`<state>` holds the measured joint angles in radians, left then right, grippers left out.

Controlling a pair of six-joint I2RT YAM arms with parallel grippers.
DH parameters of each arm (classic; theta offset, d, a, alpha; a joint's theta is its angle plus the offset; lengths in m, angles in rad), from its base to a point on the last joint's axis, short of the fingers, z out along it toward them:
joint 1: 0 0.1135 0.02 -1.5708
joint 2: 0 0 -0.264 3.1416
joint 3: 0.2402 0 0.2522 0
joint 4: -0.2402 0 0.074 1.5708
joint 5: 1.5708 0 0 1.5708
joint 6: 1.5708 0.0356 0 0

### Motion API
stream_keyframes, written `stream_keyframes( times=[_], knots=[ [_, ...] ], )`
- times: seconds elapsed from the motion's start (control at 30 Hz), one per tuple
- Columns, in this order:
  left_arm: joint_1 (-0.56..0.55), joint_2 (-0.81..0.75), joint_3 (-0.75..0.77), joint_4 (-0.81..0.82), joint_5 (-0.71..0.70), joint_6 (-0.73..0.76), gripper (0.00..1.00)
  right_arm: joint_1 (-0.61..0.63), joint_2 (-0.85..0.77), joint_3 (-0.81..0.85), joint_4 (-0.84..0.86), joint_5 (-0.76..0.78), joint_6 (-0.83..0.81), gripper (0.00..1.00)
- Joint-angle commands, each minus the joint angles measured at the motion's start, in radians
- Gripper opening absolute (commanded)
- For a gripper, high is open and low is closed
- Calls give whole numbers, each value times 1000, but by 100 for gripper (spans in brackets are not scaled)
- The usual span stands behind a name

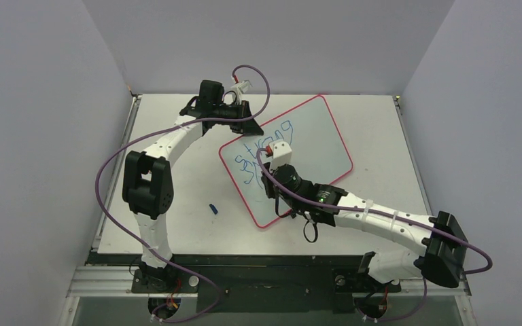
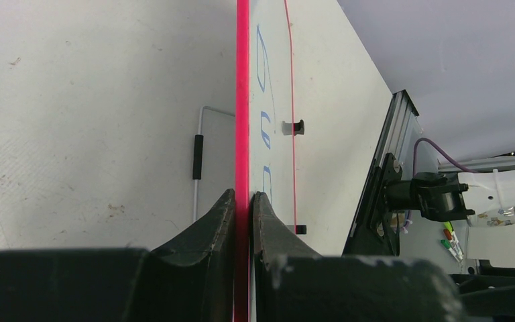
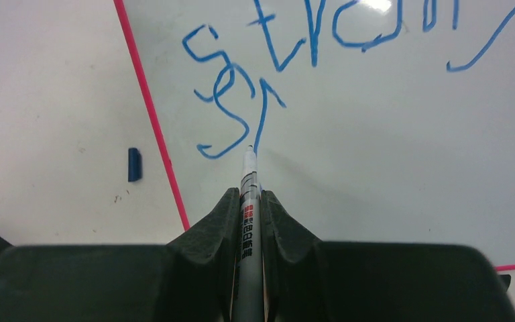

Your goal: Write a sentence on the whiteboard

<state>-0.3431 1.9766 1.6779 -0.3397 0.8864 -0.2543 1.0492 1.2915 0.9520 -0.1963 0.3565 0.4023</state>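
- The left gripper (image 2: 243,196) is clamped on the whiteboard's far-left rim, one jaw on each face, and holds that rim up off the table (image 1: 190,183).
- The whiteboard lies at a slant between the two grippers, writing side up.
- Done so far: the first line of the sentence (image 3: 314,33), "strong", runs across the whiteboard's upper part in blue.
- Begun: a second line sits just under that word at the whiteboard's left side. It has an "s" that tangles with the "s" above, and one upright stroke with a pointed top, which I judge to be the start of a "p".
- Left to do: the rest of "spirit" and a whole third line. I judge the writing roughly a third finished, with bare whiteboard below and to the right to take it.
- The right gripper (image 3: 249,196) is closed tight on the marker (image 3: 248,201), over the whiteboard's middle.
- The marker tip sits at the foot of that upright stroke; it seems to touch the surface, though the wrist view cannot confirm contact.
- Counts, left to right:
  - one blue cap (image 1: 213,208) on the table just beyond the whiteboard's left rim
  - one whiteboard
  - two black clips (image 2: 298,126) on its rim in the left wrist view
  - one complete word
  - two second-line marks
  - one marker
  - two grippers, both occupied
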Motion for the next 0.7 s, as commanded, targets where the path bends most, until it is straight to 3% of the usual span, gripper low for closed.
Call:
stream_keyframes(
  times=[0.0,0.67],
  knots=[
    [-11,-54,11,16,2,68,0,-53,38,77,55,-20,-8,0],
    [-13,-50,10,16,2,66,0,-117,178,178,100,-103,-10,0]
  ],
)
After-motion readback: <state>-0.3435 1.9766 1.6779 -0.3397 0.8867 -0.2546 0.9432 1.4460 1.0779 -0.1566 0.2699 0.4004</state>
